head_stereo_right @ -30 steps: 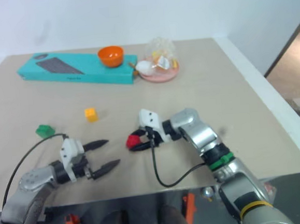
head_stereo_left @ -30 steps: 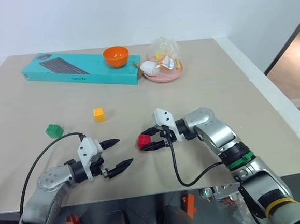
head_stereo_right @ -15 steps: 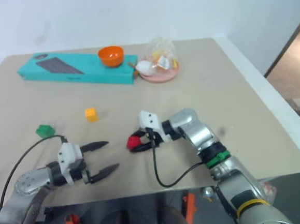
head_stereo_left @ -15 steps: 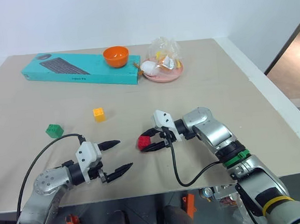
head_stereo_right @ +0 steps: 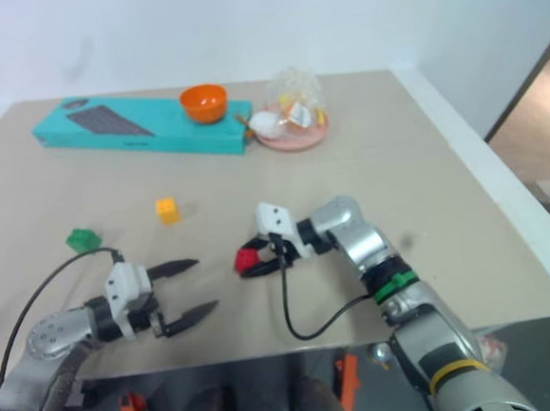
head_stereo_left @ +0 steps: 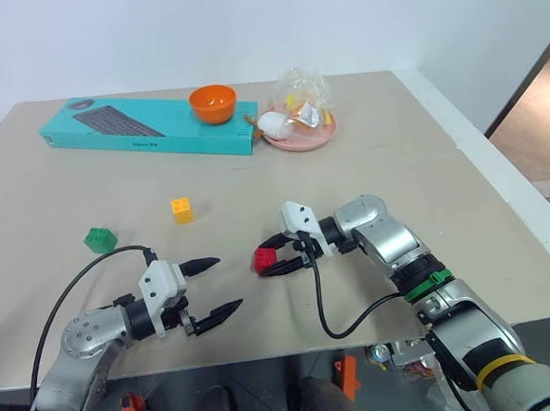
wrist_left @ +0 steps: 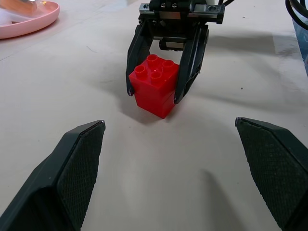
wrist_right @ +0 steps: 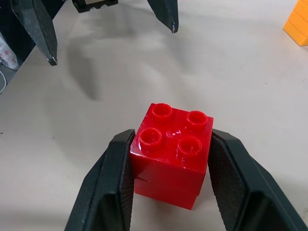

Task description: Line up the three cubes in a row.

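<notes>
— Where is the red cube (head_stereo_left: 265, 258)?
— On the table (head_stereo_left: 425, 175), studs up, between the fingers of the right gripper (head_stereo_left: 269, 258), which press its sides.
— The left gripper (head_stereo_left: 217, 286)?
— Spread wide, empty, near it.

red cube (head_stereo_left: 265, 258) studs up on table; yellow cube (head_stereo_left: 182, 210) and green cube (head_stereo_left: 99, 240) apart

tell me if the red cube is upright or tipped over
Upright: the red cube sits flat on the table with its four studs facing up, between the fingers of the right gripper.
</notes>
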`<state>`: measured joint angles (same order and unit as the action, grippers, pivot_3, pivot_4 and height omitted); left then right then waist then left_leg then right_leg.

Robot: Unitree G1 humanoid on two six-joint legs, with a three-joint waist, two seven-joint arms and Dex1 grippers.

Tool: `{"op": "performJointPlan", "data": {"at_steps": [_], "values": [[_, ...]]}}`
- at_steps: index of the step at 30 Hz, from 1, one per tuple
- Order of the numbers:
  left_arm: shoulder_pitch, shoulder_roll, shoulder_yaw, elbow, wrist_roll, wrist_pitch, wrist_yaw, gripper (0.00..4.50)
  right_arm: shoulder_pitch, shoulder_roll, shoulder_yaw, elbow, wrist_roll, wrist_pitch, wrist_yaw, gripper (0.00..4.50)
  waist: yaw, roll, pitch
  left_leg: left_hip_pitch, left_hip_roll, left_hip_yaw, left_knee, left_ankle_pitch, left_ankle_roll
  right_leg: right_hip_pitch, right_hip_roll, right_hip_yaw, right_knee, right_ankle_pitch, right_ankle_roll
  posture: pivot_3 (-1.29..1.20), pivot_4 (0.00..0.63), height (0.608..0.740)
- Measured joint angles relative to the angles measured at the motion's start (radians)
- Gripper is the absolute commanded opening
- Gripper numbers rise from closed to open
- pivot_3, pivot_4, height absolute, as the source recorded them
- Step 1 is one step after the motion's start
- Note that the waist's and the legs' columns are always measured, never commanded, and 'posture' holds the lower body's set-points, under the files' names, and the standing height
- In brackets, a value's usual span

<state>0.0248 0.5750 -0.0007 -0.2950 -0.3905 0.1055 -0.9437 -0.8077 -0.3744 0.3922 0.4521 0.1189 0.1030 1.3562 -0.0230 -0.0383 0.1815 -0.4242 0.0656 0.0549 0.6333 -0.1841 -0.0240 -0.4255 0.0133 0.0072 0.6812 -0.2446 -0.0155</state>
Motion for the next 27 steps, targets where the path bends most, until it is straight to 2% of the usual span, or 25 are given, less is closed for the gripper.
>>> {"op": "performJointPlan", "data": {"at_steps": [4, 10, 18, 27], "values": [[0.000, 0.000, 0.000, 0.000, 0.001, 0.000, 0.005, 4.50, -0.002, 0.000, 0.000, 0.023, -0.013, -0.014, -0.002, 4.44, 0.000, 0.000, 0.000, 0.000, 0.000, 0.000, 0.000, 0.000, 0.000, 0.000, 0.000, 0.000, 0.000, 0.000, 0.000, 0.00, 0.150, 0.740], [0.000, -0.001, -0.002, 0.000, 0.016, 0.000, 0.019, 4.50, -0.001, -0.008, -0.004, -0.006, -0.013, -0.001, 0.000, 4.48, 0.000, 0.000, 0.000, 0.000, 0.000, 0.000, 0.000, 0.000, 0.000, 0.000, 0.000, 0.000, 0.000, 0.000, 0.000, 0.00, 0.150, 0.740], [-0.001, -0.042, 0.057, 0.003, 0.004, 0.027, 0.122, 4.50, 0.053, -0.066, -0.068, -0.286, 0.079, 0.180, -0.019, 4.48, 0.000, 0.000, 0.000, 0.000, 0.001, 0.000, 0.000, 0.000, 0.000, 0.000, -0.001, 0.000, 0.000, 0.000, 0.000, 0.00, 0.150, 0.740], [-0.063, -0.135, 0.171, 0.028, 0.014, 0.067, 0.362, 4.50, 0.140, -0.052, -0.165, -0.551, 0.183, 0.355, -0.204, 4.48, 0.001, 0.000, 0.000, 0.000, 0.000, 0.000, 0.000, 0.000, 0.000, 0.001, -0.001, 0.000, 0.000, 0.000, 0.001, 0.00, 0.150, 0.740]]}}
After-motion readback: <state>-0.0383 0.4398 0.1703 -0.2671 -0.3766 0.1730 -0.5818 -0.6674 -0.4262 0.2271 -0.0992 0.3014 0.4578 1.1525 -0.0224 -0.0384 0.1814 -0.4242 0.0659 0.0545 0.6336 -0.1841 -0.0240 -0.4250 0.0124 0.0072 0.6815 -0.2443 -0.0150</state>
